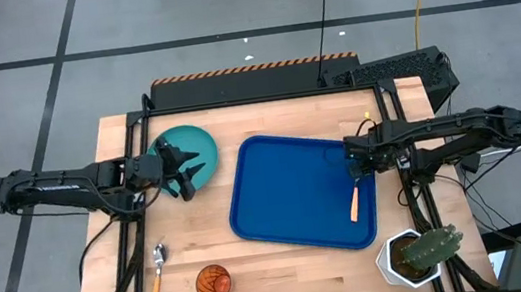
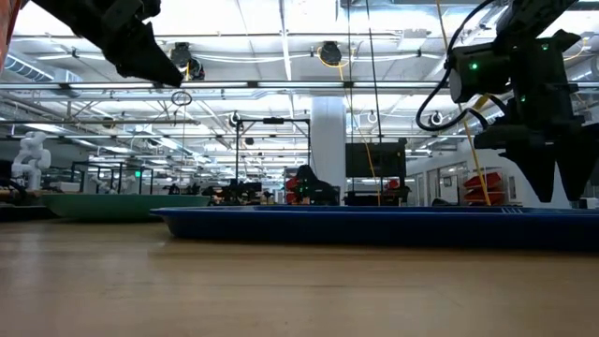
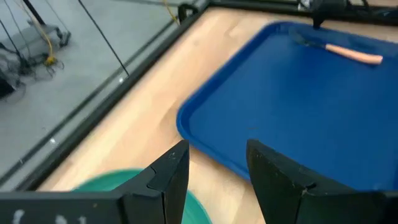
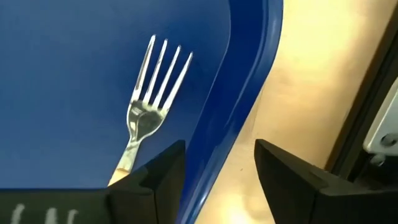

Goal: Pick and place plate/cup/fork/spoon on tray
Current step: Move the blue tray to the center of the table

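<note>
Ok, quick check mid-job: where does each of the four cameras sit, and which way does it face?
High view: overhead, straight down on the table; both arms show, left gripper over the plate, right gripper over the tray.
Low view: table height, level across the wood into the room; both arms hang in from above.
Left wrist view: past its own open fingers toward the tray.
Right wrist view: past its own open fingers onto the fork.
Shared: both wrist views and the high view show the fork lying in the tray.

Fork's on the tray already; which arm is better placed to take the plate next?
Left. The left gripper hovers open over the plate, while the right gripper sits across the tray by the fork.
</note>
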